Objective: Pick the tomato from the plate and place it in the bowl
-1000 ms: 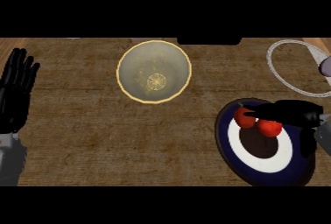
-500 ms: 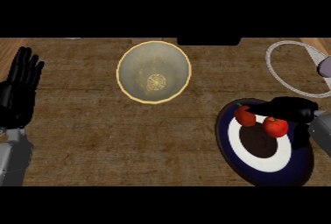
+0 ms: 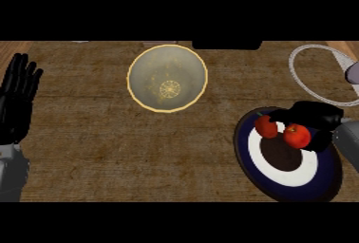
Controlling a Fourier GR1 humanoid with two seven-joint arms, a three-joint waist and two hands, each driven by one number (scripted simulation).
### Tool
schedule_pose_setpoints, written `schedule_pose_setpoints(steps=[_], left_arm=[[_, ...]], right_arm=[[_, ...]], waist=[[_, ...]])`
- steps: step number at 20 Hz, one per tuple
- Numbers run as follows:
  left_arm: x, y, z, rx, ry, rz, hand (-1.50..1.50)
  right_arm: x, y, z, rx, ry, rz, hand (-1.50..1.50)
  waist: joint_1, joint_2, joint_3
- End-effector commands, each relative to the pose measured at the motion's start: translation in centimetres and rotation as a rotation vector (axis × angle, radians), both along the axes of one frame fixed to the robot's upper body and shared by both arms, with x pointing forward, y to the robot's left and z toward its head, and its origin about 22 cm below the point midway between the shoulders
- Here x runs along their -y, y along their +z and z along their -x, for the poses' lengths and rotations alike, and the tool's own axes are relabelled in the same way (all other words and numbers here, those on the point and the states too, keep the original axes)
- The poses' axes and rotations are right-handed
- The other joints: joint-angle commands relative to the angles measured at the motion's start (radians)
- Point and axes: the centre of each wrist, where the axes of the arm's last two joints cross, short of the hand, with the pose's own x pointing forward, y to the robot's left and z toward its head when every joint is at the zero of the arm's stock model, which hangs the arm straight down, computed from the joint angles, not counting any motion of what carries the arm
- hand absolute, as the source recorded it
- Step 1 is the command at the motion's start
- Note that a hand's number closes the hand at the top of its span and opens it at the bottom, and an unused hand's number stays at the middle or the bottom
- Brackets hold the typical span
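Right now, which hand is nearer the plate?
Right. The right hand is over the upper rim of the plate; the left hand rests open at the view's far left edge, well away from it.

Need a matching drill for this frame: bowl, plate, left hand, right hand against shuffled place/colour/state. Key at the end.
Things:
1. bowl
2. plate
3. left hand
4. right hand

Descriptions:
A. beside the tomato, over the plate's far part
B. open, fingers up, at the view's left edge
C. yellow rim, top middle of the counter
D. dark blue rim with a white ring, at the view's right

Pairs: 1-C, 2-D, 3-B, 4-A
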Motion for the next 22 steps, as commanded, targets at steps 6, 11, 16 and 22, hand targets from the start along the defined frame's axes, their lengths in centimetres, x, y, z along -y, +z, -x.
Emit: schedule_pose_setpoints(steps=[6,11,16,22], left_arm=[[3.7,0.4,-1.5,0.045,-0.099,0.014,0.00],[4.1,2.2,-2.4,0.080,-0.141,0.006,0.00],[4.7,1.4,-2.6,0.069,-0.134,0.012,0.00],[5.0,1.7,-2.5,0.051,-0.148,-0.004,0.00]], right_arm=[[1.9,8.4,-5.5,0.232,-0.143,-0.019,1.50],[3.0,12.2,-6.7,0.391,-0.247,-0.014,1.50],[5.0,16.4,-6.8,0.554,-0.288,-0.118,1.50],[5.5,19.4,-7.1,0.544,-0.211,-0.341,1.50]], waist=[[0.096,0.057,0.015],[0.145,0.081,0.018],[0.128,0.076,0.016],[0.138,0.067,0.017]])
